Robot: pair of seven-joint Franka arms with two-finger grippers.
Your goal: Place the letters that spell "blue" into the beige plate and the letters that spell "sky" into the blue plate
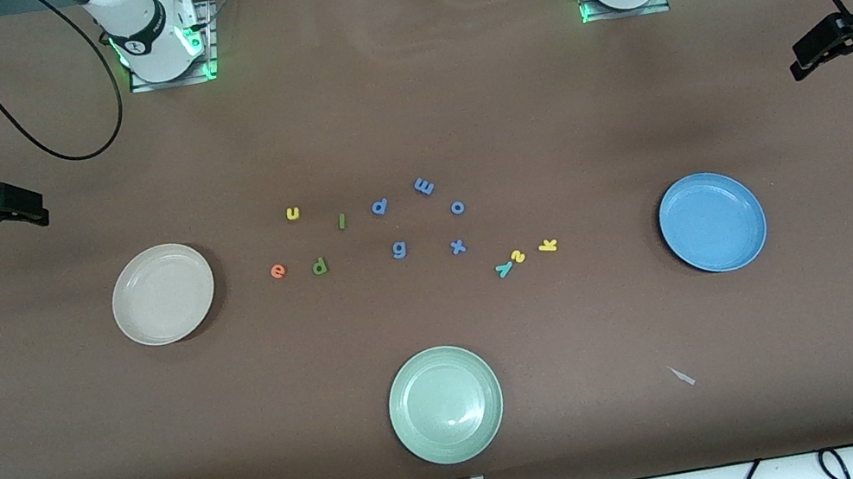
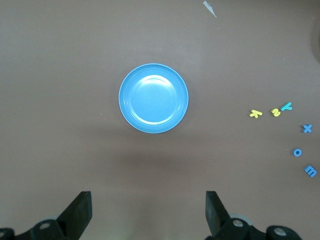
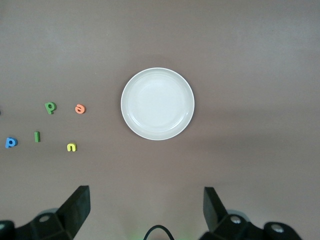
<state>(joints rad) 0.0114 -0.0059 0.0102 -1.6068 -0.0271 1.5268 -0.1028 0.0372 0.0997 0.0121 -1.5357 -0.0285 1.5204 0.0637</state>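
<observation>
Both grippers, left and right, wait at the worktop's ends, jaws apart. The beige plate and blue plate hold nothing; letters lie between them.

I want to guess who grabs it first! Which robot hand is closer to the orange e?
Right. The right gripper hangs past the beige plate; the left gripper hangs past the blue plate.
</observation>
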